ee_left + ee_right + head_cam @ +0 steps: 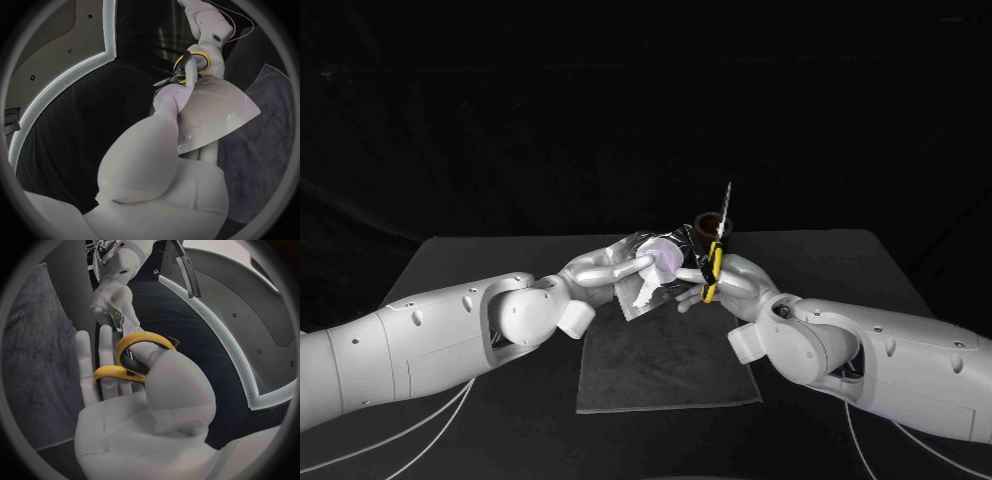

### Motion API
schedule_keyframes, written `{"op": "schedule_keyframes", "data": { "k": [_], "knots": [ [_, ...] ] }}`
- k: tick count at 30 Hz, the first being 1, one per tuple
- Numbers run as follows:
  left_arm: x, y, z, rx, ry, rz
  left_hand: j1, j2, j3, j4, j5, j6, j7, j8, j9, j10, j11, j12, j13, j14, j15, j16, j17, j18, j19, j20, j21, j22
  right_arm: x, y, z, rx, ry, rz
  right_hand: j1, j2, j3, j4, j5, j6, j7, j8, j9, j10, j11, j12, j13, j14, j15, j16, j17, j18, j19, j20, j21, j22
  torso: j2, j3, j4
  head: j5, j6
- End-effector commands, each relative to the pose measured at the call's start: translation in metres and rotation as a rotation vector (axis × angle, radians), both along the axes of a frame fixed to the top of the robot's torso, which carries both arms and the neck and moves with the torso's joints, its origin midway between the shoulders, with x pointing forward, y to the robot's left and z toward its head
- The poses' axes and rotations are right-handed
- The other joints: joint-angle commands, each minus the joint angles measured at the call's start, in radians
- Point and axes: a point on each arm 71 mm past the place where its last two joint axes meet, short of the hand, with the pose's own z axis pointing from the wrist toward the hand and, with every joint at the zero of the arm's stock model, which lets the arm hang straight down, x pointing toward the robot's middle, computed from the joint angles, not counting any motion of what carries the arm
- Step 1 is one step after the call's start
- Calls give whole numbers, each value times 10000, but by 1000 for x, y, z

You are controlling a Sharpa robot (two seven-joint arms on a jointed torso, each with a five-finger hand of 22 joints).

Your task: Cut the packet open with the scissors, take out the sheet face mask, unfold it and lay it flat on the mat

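Above the far edge of the mat point(668, 365), my left hand point(610, 268) holds the silvery packet point(658, 262) up off the table. My right hand point(741, 282) grips the scissors point(715, 262) by their yellow handles, just to the packet's right, blades pointing up and looking closed. In the left wrist view the packet point(215, 112) stands behind my left hand's fingers point(167, 102), with the scissors point(187, 67) just beyond it. The right wrist view has my right hand point(172, 390) threaded through the yellow handles of the scissors point(134, 355); past them the left hand point(111, 292) holds the packet point(117, 316).
The dark grey mat lies flat in the middle of the black table point(473, 260), between my two forearms. It also appears beside the packet as the mat point(272, 135) in the left wrist view and as the mat point(37, 350) in the right wrist view.
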Motion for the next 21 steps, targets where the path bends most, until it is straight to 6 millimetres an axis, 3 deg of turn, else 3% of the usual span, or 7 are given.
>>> {"op": "schedule_keyframes", "data": {
  "k": [1, 5, 8, 9, 14, 15, 21],
  "knots": [
    [4, 3, 4, -90, -470, 626, 75, -8, 241, -11, -5, 43, -18, 98, 258, 178, -37, -100, -8, 118, -17, 14, 35, 68, 71, -16, 14, -7, -1, 0, 0, 262, 17, 128, -130, -105, -141, -53, 29, -257, 134, -171, -39, -265, 44, -28, -29, -332, 130, -227, -103, 925, -236, 81, -33, 12, 3, 1, 1, -16, 4],
    [5, 6, 4, 68, -602, 788, 33, -178, 601, -6, 8, 33, -15, 146, 339, 288, -47, -210, -10, 180, -39, -47, 70, 60, 86, -37, 1, -11, -1, -2, 0, 353, 21, 157, -669, -774, -576, 87, 38, -938, 506, -705, -240, -1414, 453, -21, -50, -1178, 544, -739, -343, 761, -1072, 393, -914, -462, 2, 1, 0, -30, 9],
    [6, 9, 4, 247, -714, 891, -17, -314, 871, -4, 5, 27, -5, 162, 382, 331, -44, -274, -10, 204, -39, -97, 89, 56, 90, -48, -4, -10, -1, -5, 0, 413, 16, 186, -943, -1185, -892, 171, 79, -1231, 670, -949, -335, -1976, 650, -50, -55, -1577, 748, -938, -490, 752, -1292, 571, -1459, -803, 1, -5, 1, -32, 14],
    [6, 10, 4, 308, -743, 930, -236, -664, 1550, 1, 22, 16, 9, 185, 475, 400, -24, -361, -11, 271, -52, -209, 141, 38, 98, -42, -9, -5, -1, -6, 0, 430, 16, 197, -997, -1298, -1147, 230, 36, -1499, 777, -1136, -400, -2409, 778, -6, -35, -1930, 883, -947, -625, 768, -1373, 719, -1856, -1064, 0, -5, 0, -37, 19],
    [10, 19, 3, 742, -1007, 1115, -524, -928, 2280, -93, 5, 26, 16, 207, 563, 420, -38, -329, -8, 331, -43, -303, 207, 51, 126, -63, 17, 7, -1, -13, 0, 496, 40, 265, -930, -1294, -1720, 341, 40, -1616, 844, -1284, -421, -2654, 855, 35, -18, -2243, 975, -905, -883, 980, -1188, 1017, -2580, -1597, -2, 2, -4, -62, 78],
    [11, 22, 2, 823, -1059, 1148, -754, -1103, 2715, -186, 8, 30, 20, 219, 620, 438, -35, -327, -7, 369, -43, -355, 255, 49, 135, -65, 38, 13, -2, -14, -1, 506, 52, 285, -920, -1285, -1763, 348, 40, -1613, 847, -1289, -419, -2661, 858, 41, -17, -2252, 977, -899, -902, 997, -1165, 1036, -2625, -1632, -5, 3, -6, -69, 84],
    [16, 36, 1, 1389, -1350, 1256, -1160, -1346, 3413, -481, 9, 35, 32, 229, 710, 463, -33, -326, -5, 414, -41, -445, 339, 47, 131, -76, 80, 24, -3, -21, -1, 513, 116, 414, -802, -1133, -1963, 388, 44, -1383, 817, -1203, -371, -2486, 811, 148, 5, -2190, 947, -820, -1003, 1084, -971, 1102, -2880, -1841, -4, 5, -5, -132, 232]
  ]
}}
